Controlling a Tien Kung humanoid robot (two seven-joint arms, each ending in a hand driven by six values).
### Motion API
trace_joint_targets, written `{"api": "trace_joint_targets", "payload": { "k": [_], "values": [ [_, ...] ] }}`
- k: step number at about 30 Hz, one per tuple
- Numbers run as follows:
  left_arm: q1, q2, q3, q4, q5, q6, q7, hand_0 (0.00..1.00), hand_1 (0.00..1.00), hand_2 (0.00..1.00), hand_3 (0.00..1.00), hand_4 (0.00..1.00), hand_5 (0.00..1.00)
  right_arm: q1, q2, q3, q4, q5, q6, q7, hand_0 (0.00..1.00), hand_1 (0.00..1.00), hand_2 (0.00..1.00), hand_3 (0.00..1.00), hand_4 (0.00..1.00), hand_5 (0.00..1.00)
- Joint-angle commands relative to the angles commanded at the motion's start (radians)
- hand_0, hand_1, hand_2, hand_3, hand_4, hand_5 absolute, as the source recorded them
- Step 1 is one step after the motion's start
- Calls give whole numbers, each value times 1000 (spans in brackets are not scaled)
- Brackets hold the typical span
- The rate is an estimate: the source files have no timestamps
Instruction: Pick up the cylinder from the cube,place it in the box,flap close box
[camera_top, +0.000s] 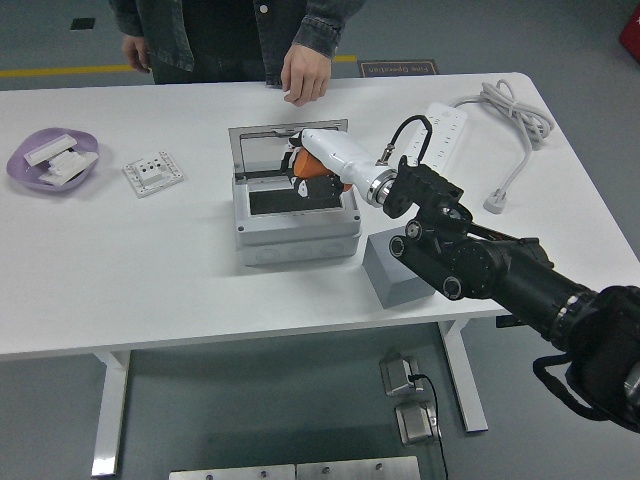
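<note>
Robot putting the cylinder in the box

The right hand (312, 166) is holding the orange cylinder (304, 161) over the open box (296, 222), fingers wrapped around it.

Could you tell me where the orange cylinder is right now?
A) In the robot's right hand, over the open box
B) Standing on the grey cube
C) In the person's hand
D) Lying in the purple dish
A: the right hand grips the orange cylinder above the open box; the cube is bare.
</note>
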Motion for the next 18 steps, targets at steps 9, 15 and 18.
{"api": "trace_joint_targets", "payload": {
  "k": [9, 15, 18],
  "values": [
    [-4, -2, 7, 0, -2, -1, -1, 630, 640, 609, 624, 666, 258, -4, 0, 4, -9, 1, 3, -1, 672, 682, 782, 914, 671, 178],
    [-5, -4, 7, 0, 2, -2, 0, 630, 640, 609, 624, 666, 258, -7, 0, 5, -8, 9, -5, 5, 759, 734, 818, 960, 813, 258],
    [-6, -5, 10, 0, 0, -2, 0, 630, 641, 609, 625, 666, 258, -8, 0, 7, -9, 13, -8, 7, 767, 740, 823, 964, 844, 285]
  ]
}}
